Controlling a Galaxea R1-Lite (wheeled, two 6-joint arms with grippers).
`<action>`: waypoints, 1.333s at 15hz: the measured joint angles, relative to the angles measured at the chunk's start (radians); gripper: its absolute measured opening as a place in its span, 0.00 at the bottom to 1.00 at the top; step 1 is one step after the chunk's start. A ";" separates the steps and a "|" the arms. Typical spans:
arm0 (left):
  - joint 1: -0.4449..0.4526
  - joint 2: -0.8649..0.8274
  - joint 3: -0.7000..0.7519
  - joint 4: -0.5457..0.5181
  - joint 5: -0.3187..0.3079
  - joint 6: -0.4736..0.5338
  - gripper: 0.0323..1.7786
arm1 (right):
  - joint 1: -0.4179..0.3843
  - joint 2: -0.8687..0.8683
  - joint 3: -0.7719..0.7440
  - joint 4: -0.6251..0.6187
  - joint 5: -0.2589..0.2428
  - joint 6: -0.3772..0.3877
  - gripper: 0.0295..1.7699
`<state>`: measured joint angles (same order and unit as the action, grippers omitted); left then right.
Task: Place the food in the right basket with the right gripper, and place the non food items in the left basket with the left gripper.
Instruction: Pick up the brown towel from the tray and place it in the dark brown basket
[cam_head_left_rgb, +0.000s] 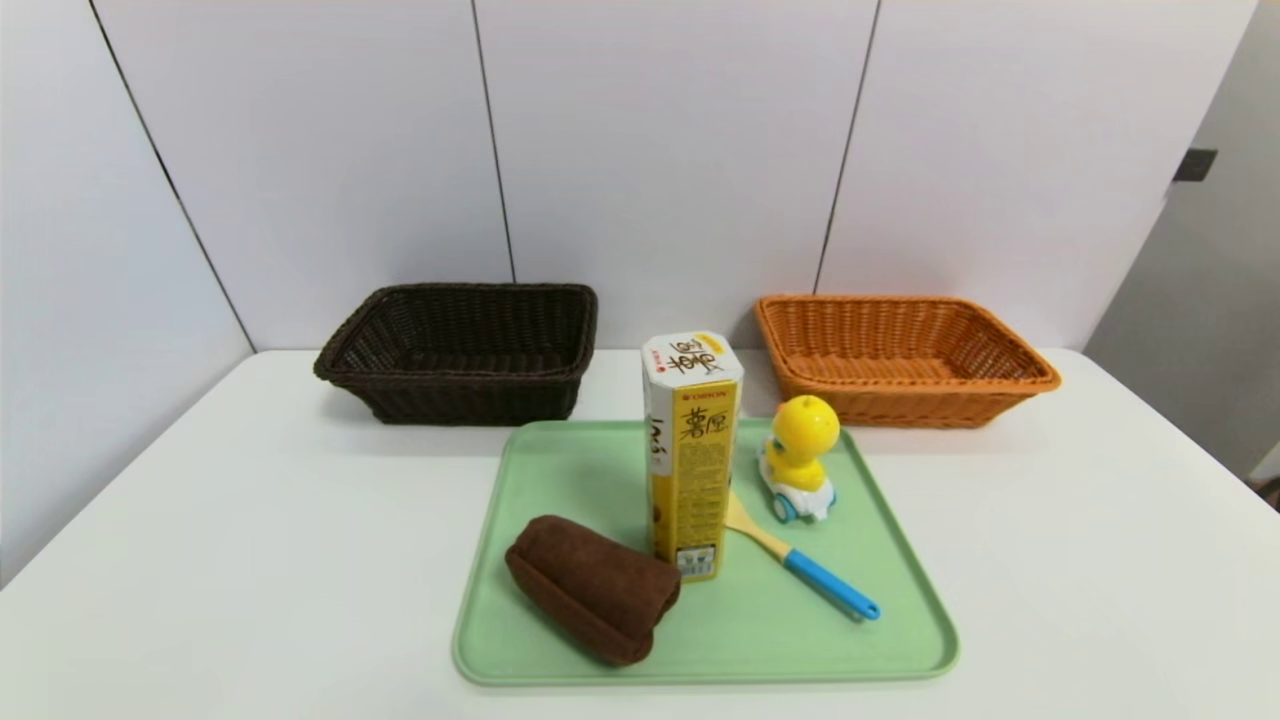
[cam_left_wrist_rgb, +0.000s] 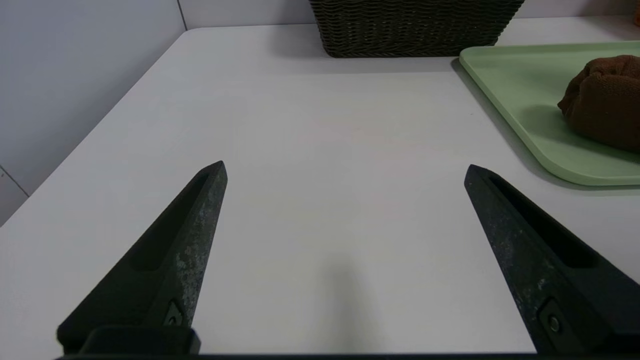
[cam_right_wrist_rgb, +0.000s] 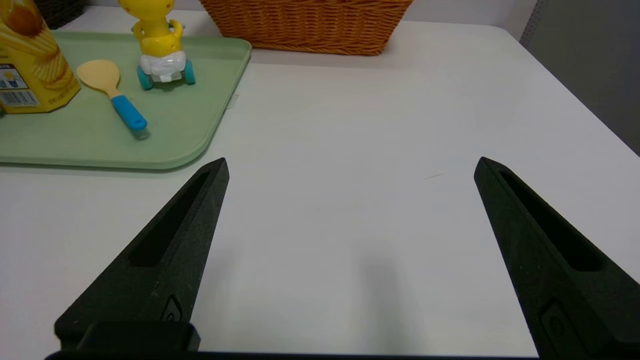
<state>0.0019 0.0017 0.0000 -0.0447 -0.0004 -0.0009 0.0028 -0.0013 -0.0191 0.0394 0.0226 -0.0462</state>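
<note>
Left gripper (cam_left_wrist_rgb: 345, 167) & right gripper (cam_right_wrist_rgb: 350, 165): fingers spread wide, nothing held, over bare worktop (cam_head_left_rgb: 200, 520). Green tray (cam_head_left_rgb: 560, 640): towel (cam_head_left_rgb: 592, 588), snack carton (cam_head_left_rgb: 692, 455) upright, spatula (cam_head_left_rgb: 800, 560), duck toy (cam_head_left_rgb: 797, 457). Behind: dark brown basket (cam_head_left_rgb: 462, 350) left, orange basket (cam_head_left_rgb: 900, 358) right.

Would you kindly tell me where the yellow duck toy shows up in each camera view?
Head view: the yellow duck toy stands on the green tray, right of the snack carton.
Left wrist view: not in it.
Right wrist view: duck near the picture's upper left, beside the spatula.
Shared landmark: the green tray, also in the left wrist view.
</note>
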 joint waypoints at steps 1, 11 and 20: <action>0.000 0.000 0.000 0.000 0.000 0.001 0.95 | 0.000 0.000 0.001 0.000 0.000 0.000 0.96; 0.000 0.004 -0.069 0.124 -0.005 0.025 0.95 | 0.000 0.001 -0.036 0.025 0.012 -0.019 0.96; 0.000 0.422 -0.468 0.319 -0.007 -0.039 0.95 | 0.004 0.373 -0.392 0.206 0.016 -0.018 0.96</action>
<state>0.0017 0.4238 -0.4679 0.2740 -0.0070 -0.0398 0.0070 0.3721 -0.4109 0.2449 0.0383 -0.0638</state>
